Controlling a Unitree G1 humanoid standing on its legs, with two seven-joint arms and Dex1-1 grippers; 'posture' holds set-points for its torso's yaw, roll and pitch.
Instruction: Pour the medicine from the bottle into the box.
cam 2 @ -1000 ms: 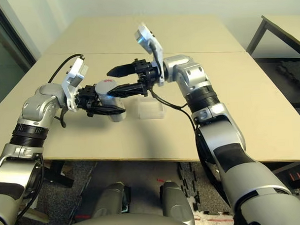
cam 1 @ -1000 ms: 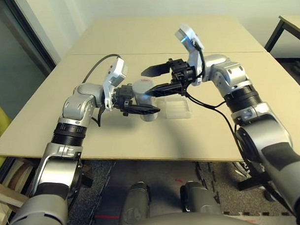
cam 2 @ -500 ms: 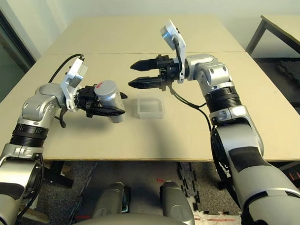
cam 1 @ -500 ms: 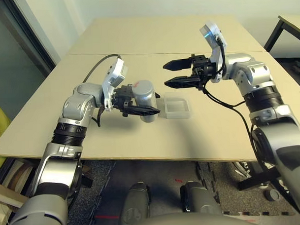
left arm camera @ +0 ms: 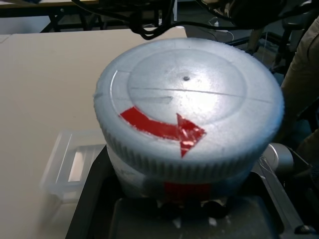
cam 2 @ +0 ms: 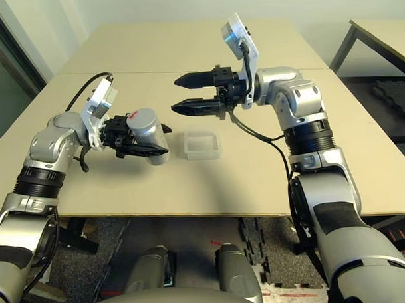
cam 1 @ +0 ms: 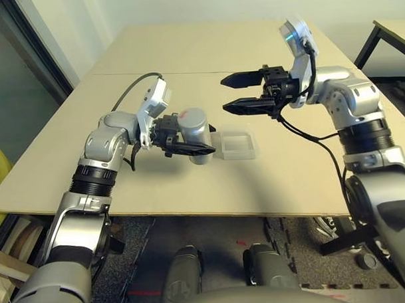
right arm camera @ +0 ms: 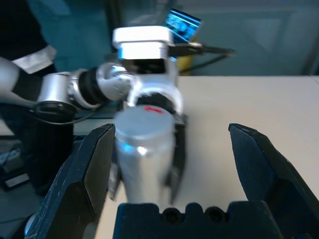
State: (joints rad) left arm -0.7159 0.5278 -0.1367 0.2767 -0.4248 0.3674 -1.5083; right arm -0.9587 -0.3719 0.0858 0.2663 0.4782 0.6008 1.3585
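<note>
Pale table (cam 1: 190,185) is hosting a one-armed bottle grip

The pale table is stretching beneath both silver forearms, with a second table (cam 1: 393,35) standing at the far right. The right arm (cam 1: 362,139) is reaching in over the tabletop, its black gripper (cam 1: 223,95) hovering empty with both fingers spread wide and pointing toward the robot's left. Opposite, the left arm (cam 1: 106,145) is stretching inward, its gripper (cam 1: 213,139) pinching the silvery-grey bottle (cam 1: 199,139) between two black fingers. The bottle is standing roughly upright in that grip, cap end uppermost, just beside the clear plastic box (cam 2: 202,146). That shallow tray is lying on the table to the bottle's right, its open side facing up. A ridged grey cap (left arm camera: 189,104) is topping the bottle, a curved red arrow (left arm camera: 159,128) is marking the cap, and a tiny dark speck (left arm camera: 186,78) is showing near its middle
</note>
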